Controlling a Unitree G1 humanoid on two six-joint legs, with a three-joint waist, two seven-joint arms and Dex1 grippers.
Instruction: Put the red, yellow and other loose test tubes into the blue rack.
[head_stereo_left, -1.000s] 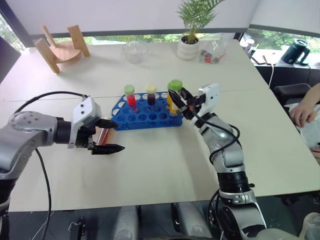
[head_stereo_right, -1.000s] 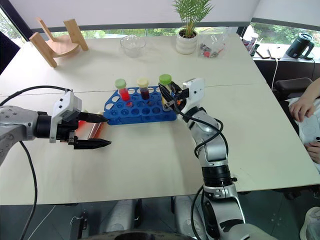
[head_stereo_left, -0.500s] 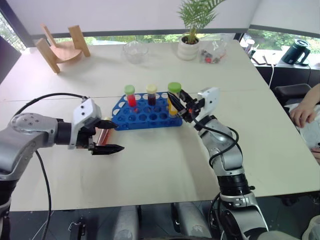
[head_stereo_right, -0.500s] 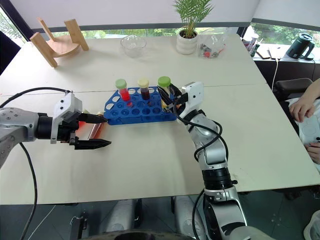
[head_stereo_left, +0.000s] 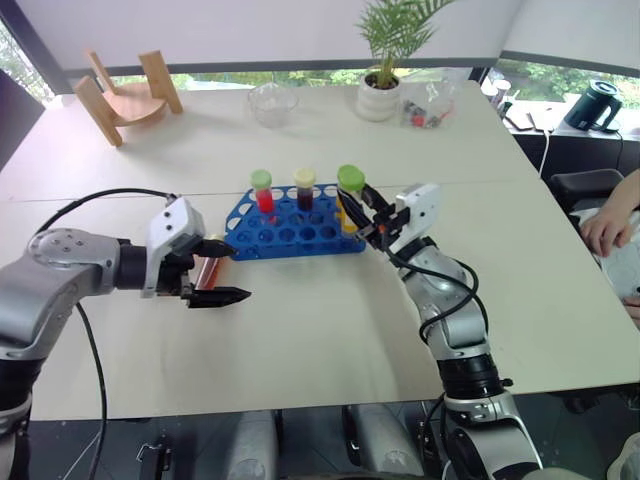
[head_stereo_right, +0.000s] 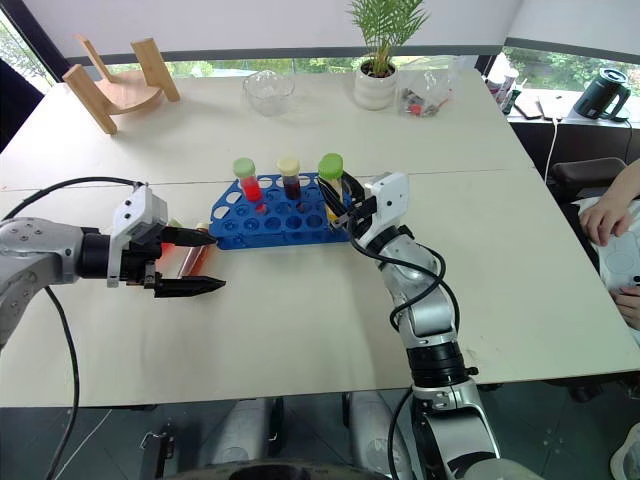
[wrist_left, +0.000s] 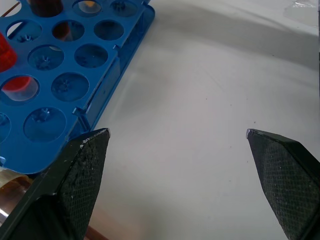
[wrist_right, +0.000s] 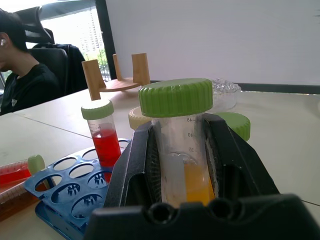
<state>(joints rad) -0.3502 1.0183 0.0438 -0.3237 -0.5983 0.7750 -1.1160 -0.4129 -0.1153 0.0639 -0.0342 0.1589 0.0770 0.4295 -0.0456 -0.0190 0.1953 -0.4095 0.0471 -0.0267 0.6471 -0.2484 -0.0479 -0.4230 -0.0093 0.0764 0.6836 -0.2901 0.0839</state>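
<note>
Clear screw-cap test tube of yellow liquid, green cap (wrist_right: 176, 150): light, rigid, slick plastic, so best pinched on the wall just under the cap. Right claw (head_stereo_left: 362, 212) is clamped there, tube upright over the bright blue plastic rack (head_stereo_left: 292, 232), right end. Left claw (head_stereo_left: 212, 272) spread wide, empty, above the desk (head_stereo_left: 330, 330) beside the rack's left end.

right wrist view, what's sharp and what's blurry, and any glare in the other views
Right wrist view: the green-capped yellow tube in the right gripper is sharp; the wooden stand behind is softer. Left wrist view: the blue rack is crisp. Left eye view: bright window glare washes the table's far edge.
</note>
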